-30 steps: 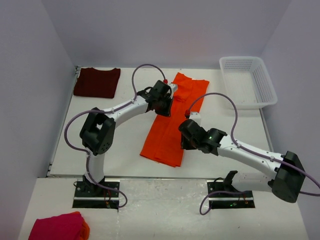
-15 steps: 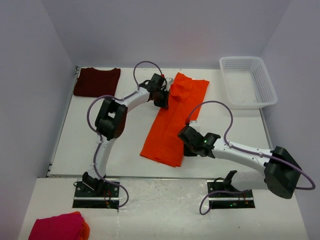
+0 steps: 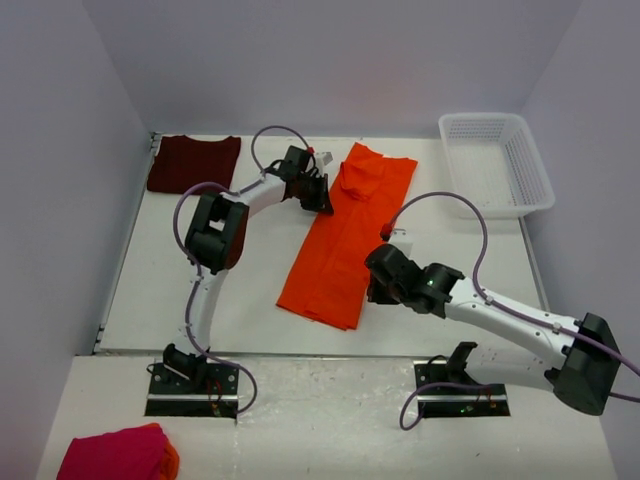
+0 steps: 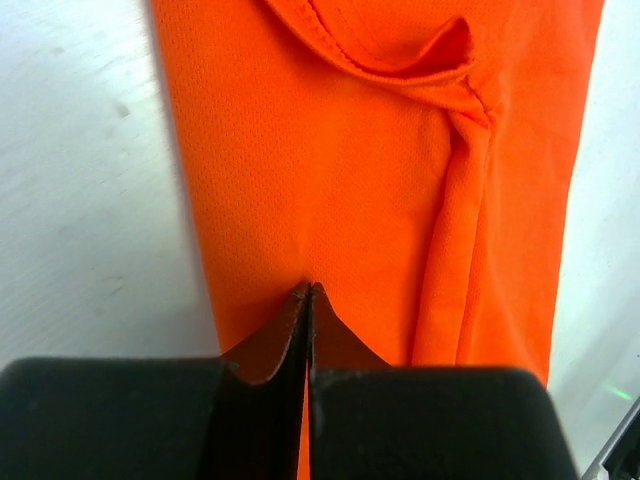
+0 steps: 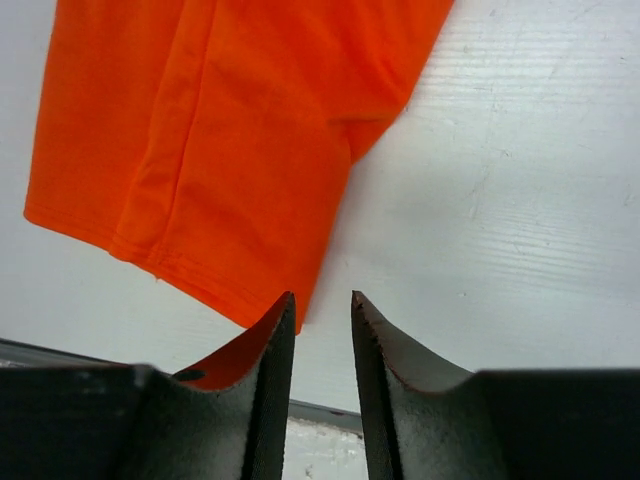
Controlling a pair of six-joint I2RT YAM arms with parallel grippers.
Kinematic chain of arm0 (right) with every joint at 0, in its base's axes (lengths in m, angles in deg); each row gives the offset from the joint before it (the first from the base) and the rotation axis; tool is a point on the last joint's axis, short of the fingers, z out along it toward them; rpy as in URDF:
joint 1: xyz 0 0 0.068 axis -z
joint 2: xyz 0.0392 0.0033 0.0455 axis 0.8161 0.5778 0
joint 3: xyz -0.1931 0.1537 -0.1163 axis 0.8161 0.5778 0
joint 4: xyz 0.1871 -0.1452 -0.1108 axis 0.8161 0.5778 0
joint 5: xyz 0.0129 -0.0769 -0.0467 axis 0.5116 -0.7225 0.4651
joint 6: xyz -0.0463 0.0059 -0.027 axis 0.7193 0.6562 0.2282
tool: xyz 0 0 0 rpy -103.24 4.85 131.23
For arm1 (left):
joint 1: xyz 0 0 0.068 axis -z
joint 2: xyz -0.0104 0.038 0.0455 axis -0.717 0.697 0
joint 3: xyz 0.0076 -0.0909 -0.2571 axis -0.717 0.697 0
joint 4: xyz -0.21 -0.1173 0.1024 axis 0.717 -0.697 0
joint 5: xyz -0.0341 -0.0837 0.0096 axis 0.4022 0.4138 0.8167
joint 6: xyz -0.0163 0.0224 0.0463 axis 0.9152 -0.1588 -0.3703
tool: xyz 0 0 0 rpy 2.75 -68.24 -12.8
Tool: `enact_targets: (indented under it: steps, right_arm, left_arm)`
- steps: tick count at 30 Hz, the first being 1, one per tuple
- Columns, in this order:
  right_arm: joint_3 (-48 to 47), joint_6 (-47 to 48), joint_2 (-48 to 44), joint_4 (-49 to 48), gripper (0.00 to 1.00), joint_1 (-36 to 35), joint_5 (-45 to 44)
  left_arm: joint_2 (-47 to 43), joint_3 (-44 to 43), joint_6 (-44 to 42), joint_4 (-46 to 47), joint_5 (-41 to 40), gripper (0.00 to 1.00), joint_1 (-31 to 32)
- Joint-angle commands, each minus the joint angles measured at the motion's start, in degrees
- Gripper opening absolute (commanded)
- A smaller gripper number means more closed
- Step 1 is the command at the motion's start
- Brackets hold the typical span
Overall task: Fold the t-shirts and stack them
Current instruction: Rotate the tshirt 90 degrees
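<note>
White table (image 3: 150, 290), pale lilac walls (image 3: 350, 60)

The white table (image 3: 200, 290) carries a long orange shirt (image 3: 345, 240) folded into a strip at its middle, a folded maroon shirt (image 3: 193, 164) in the far left corner, and a white basket (image 3: 528, 165) far right.

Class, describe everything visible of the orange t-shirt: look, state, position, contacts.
The orange t-shirt is bright, fine-meshed knit cloth. It is folded lengthwise into a long strip and lies flat on the white table, slanting from near left to far right. A hemmed flap lies doubled over at its far end, and a raised crease runs along it. The shut left gripper points onto the cloth near its left edge. The open right gripper hovers at its near corner.
</note>
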Motion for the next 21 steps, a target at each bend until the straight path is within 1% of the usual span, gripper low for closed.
enact_targets:
  steps: [1, 2, 6, 8, 9, 13, 17, 21]
  right_arm:
    - [-1.42, -0.67, 2.60, 0.20, 0.32, 0.02, -0.45]
    - [-1.15, -0.41, 3.48, -0.68, 0.32, 0.02, 0.34]
    - [0.95, 0.82, 7.00, -6.22, 0.34, 0.02, 5.17]
    - [1.92, 1.70, 8.49, -9.99, 0.41, -0.07, 8.69]
    - [2.36, 2.84, 8.93, -13.05, 0.47, -0.16, 12.01]
    - [2.98, 3.55, 11.83, -16.60, 0.51, -0.86, 16.34]
    - [4.03, 4.08, 13.41, -21.16, 0.50, -1.91, 20.73]
    - [1.67, 3.46, 17.02, -19.34, 0.47, -4.72, 18.90]
  left_arm:
    - [-2.24, 7.54, 1.13, 1.73, -1.84, 0.00, -3.39]
    - [-2.77, 9.91, 1.56, 2.26, -1.76, 0.00, -4.00]
    - [-4.62, 12.21, 1.31, 2.45, -1.84, 0.00, -6.64]
    - [-5.76, 13.35, 1.22, 2.62, -2.72, 0.00, -6.99]
    - [-6.12, 13.71, 1.22, 2.88, -2.81, 0.00, -7.00]
    - [-7.52, 15.90, 2.35, 3.67, -3.87, 0.00, -7.08]
    - [-9.02, 18.89, 3.94, 6.31, -3.70, 0.00, -7.52]
    - [-9.20, 20.04, 4.47, 7.54, -2.29, 0.00, -7.52]
